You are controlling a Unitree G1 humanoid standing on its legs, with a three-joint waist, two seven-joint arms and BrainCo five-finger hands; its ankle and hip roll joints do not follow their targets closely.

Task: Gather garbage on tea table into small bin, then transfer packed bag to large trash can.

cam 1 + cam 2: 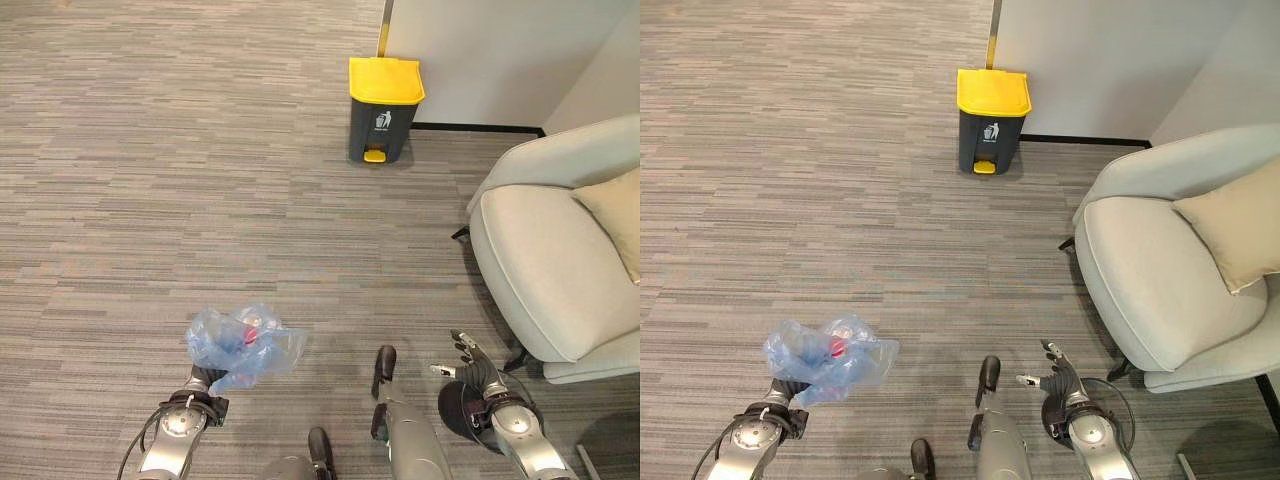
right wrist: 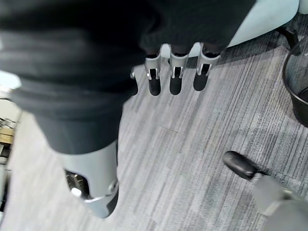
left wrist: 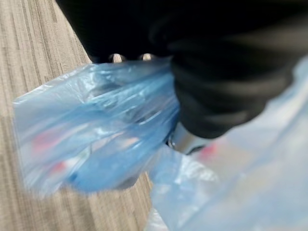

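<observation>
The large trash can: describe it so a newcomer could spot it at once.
Start at the white wall at the far edge of the grey carpet, beyond the pale armchair. At its foot stands the large trash can. Its dark grey body, bright yellow lid and yellow foot pedal match nothing else nearby.

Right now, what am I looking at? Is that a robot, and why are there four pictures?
Yes, a walking robot with two arms. Two pictures come from cameras in its head, looking down at the carpet; two come from cameras on its wrists. Its left hand clutches a blue plastic bag of rubbish, its fingers closed round the bag's top. Its right hand is empty, its fingers relaxed. Ahead, by the wall, stands a dark trash can with a yellow lid, shut. On the robot's right is a pale armchair with a cushion.
</observation>
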